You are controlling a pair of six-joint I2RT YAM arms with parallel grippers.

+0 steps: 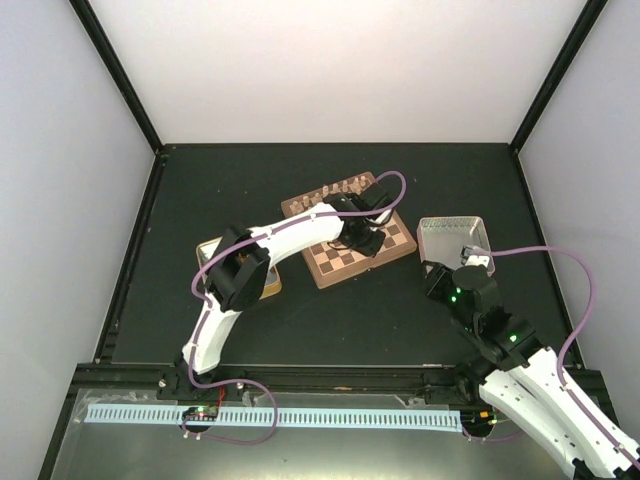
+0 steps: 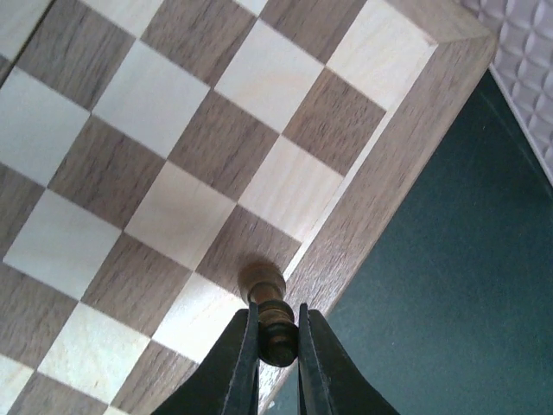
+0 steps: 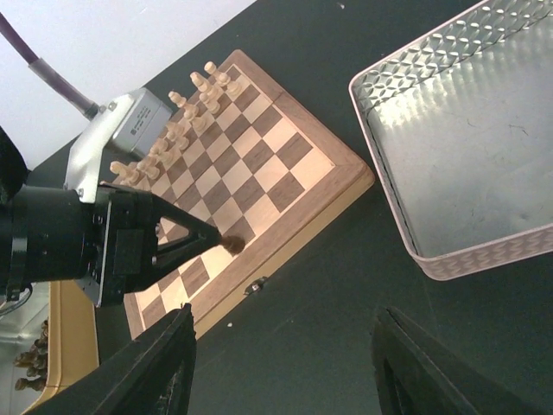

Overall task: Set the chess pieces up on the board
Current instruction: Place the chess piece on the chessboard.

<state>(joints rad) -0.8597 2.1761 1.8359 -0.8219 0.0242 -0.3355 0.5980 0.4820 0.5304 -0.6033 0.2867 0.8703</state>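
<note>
One chess piece (image 2: 273, 318) sits pinched between the left jaws.

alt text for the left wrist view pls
The left gripper pinches a dark-brown chess piece in its black fingers, over a dark square by the brown rim of the board. Dark table at right, metal tin top right.

Dark-brown chess piece (image 2: 270, 304) at the checked wooden board (image 2: 173, 173)'s edge.

Place: robot lab cell
Walls: white panels (image 1: 340, 70), black frame posts (image 1: 118, 78)
Bench: black table (image 1: 300, 330), rail (image 1: 330, 378) along near edge
</note>
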